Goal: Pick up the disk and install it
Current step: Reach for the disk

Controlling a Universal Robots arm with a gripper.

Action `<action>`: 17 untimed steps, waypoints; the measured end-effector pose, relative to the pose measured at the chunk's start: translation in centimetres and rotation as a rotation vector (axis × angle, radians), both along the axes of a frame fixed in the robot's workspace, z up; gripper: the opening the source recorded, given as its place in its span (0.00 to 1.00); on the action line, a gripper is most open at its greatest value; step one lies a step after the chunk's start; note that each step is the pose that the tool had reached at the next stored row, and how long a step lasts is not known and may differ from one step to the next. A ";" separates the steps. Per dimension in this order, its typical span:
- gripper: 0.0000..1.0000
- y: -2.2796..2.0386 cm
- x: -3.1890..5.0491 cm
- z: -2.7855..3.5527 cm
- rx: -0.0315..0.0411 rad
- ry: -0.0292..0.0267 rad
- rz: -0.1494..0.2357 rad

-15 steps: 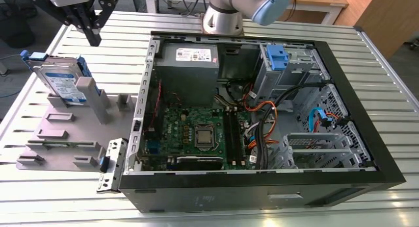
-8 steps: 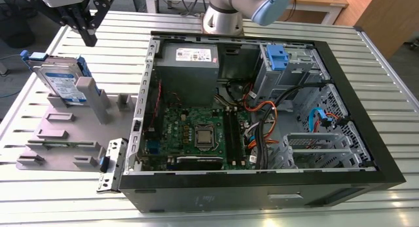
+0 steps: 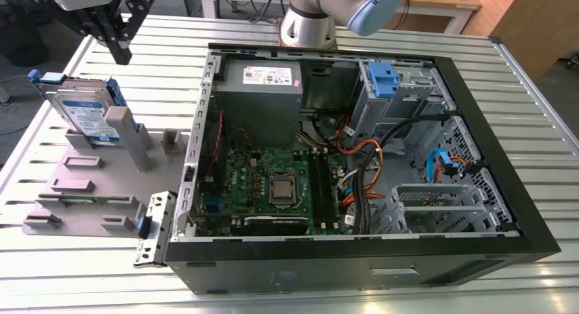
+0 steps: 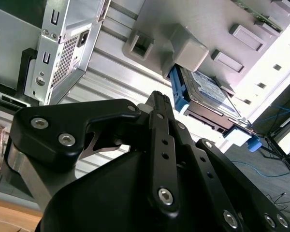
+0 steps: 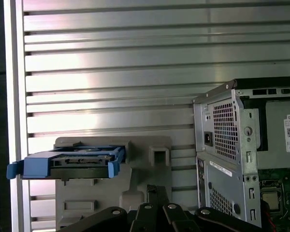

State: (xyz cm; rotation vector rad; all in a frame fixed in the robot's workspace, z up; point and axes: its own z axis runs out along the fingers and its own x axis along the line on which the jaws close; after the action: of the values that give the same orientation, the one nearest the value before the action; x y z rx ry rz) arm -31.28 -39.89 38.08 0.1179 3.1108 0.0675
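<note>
Hand (image 5: 154,190) hangs near the disk (image 5: 82,162), edge-on in the first wrist view.

The table (image 3: 91,280) is ribbed bare metal with a bright sheen. The computer case (image 3: 299,277) is matt black outside. Beside the case, the disk (image 3: 91,117) is silvery metal edged in smooth blue plastic, on a matt grey plastic stand (image 3: 81,185).

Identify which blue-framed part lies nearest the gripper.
The disk, propped in the grey stand outside the case, close to the gripper; the blue caddy sits inside the case, much farther away.
</note>
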 end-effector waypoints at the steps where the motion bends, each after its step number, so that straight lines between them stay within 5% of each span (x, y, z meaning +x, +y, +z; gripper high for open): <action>1: 0.11 0.00 -0.01 0.00 0.0000 0.0000 0.000; 17: 0.11 0.00 -2.46 -1.23 -0.0001 0.0000 0.000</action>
State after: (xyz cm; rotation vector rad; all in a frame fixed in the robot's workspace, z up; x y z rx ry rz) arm -33.74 -39.89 36.85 0.1179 3.1108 0.0674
